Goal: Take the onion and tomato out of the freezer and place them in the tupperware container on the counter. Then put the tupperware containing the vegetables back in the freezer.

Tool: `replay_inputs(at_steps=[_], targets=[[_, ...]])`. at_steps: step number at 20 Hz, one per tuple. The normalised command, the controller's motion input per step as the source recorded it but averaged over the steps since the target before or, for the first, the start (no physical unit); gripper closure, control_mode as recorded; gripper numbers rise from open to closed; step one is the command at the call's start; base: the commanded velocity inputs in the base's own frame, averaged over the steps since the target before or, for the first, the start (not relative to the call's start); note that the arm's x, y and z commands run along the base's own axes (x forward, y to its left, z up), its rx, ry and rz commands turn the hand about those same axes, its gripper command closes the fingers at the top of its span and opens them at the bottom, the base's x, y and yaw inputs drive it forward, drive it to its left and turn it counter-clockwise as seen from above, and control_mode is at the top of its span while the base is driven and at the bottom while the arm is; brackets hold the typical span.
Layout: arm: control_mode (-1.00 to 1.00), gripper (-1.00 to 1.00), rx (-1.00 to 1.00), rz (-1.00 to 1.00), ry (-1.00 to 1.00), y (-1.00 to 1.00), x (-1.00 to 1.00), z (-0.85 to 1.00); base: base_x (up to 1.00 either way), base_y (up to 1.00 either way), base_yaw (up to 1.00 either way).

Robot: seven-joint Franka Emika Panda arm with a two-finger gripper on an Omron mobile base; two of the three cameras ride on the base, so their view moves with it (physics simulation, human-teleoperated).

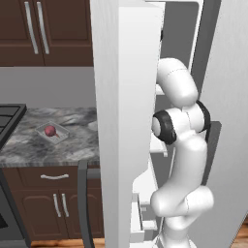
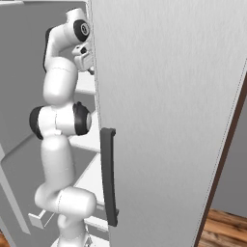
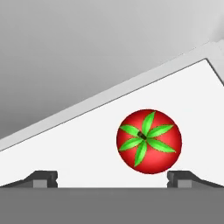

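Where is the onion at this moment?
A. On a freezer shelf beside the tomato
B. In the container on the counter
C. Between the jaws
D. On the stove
B: the left base view shows the dull red onion lying in the shallow container on the marbled counter.

**Tomato on the freezer shelf, onion in the tray on the bench**

The freezer (image 1: 126, 97) stands to the right of the bench (image 1: 77, 131), its doors swung open. The arm reaches up into it between the doors. On the bench, left of the freezer, lies the tupperware container (image 1: 51, 132), and the onion (image 1: 50, 130) sits inside it. Inside the freezer, the tomato (image 3: 148, 141) rests on a shelf (image 3: 78, 148). The tool (image 3: 111, 178) hangs above that shelf, the tomato nearer its right fingertip (image 3: 178, 176) than its left, touching neither.
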Motion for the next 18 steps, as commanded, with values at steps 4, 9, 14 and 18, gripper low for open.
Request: replay_inputs(at_steps=[4,9,14,18], targets=[[-1.0,-1.0,0.04,-0.01,0.0,-0.25,0.0,-0.25,0.0,0.0,0.0],[-1.0,-1.0,0.05,0.0,0.0,-0.24,0.0,-0.41,0.0,0.0,0.0],[-1.0,-1.0,0.04,0.0,0.0,-0.2,-0.07,-0.33,0.0,0.0,0.0],[-1.0,-1.0,0.07,0.0,0.0,-0.14,-0.56,-0.23,0.0,0.0,0.0]])
